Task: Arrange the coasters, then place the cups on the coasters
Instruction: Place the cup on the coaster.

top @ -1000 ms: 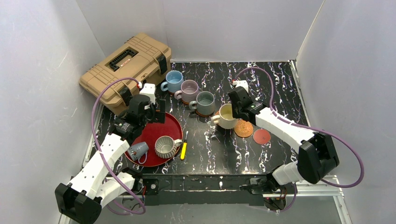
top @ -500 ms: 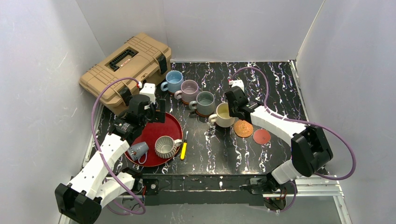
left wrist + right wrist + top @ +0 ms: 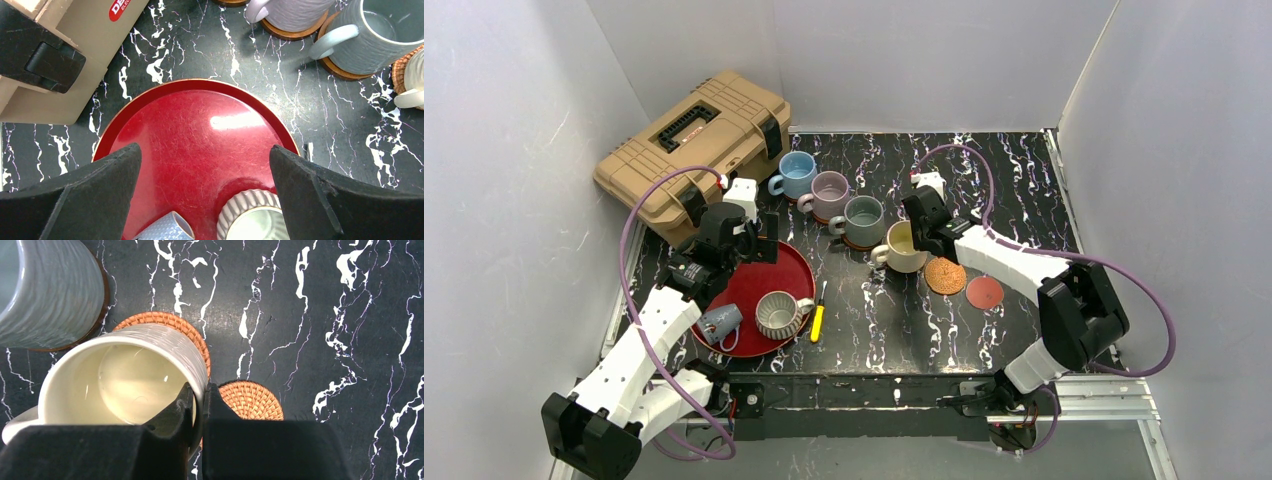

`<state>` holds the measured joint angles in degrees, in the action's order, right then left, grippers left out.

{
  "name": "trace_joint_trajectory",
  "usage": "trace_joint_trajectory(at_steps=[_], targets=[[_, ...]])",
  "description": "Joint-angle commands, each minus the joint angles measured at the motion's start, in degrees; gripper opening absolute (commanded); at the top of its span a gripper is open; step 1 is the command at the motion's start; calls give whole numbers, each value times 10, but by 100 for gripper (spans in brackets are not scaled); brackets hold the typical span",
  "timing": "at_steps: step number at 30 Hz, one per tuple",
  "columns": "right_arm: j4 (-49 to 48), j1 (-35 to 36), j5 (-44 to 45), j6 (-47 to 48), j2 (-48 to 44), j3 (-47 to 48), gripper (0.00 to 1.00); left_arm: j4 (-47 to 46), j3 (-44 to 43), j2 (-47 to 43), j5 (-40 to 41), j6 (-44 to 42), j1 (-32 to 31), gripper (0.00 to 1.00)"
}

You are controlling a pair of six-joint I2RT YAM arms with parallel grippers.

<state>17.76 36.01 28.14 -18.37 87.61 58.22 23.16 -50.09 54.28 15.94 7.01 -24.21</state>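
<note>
Right hand (image 3: 198, 390): I have it clamped on the wall of the cream-yellow mug (image 3: 125, 380), one finger inside the rim and one outside.
Cream-yellow mug: upright over a woven coaster (image 3: 170, 320) whose edge shows past its far side. I cannot tell whether the base rests on it.
Beside that grip: the second woven coaster (image 3: 250, 400) lies bare right by my fingers. The flat red coaster (image 3: 984, 291) lies bare just past it.
Other side: the grey-green mug (image 3: 45, 295) stands on a dark wooden coaster (image 3: 102, 305), near the cream-yellow mug.
Row beyond: the mauve mug (image 3: 830, 195) stands on its own wooden coaster (image 3: 295, 34). The light blue mug (image 3: 797, 175) comes next in line toward the toolbox (image 3: 694, 140).
Left hand (image 3: 205, 155): spread wide, gripping nothing, hovering over the red tray (image 3: 200, 120).
On the tray: the ribbed grey-white mug (image 3: 779, 313) stands upright and the small pale grey mug (image 3: 720, 322) lies on its side, both on the near part.
In the way: a yellow-handled tool (image 3: 818, 320) lies on the bench (image 3: 1024, 180) just beside the tray, between it and the bare coasters. The tan toolbox sits close behind my left hand.
</note>
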Motion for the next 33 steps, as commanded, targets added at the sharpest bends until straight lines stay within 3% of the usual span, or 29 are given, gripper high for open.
trace_joint_trajectory(at_steps=[1, 33], targets=[[-62, -2, 24, -1, -5, 4, 1, 5, 2, -6, 10, -6, 2, 98], [-79, -1, 39, -27, -4, -20, 1, 8, 0, -1, 8, -8, 2, 98]])
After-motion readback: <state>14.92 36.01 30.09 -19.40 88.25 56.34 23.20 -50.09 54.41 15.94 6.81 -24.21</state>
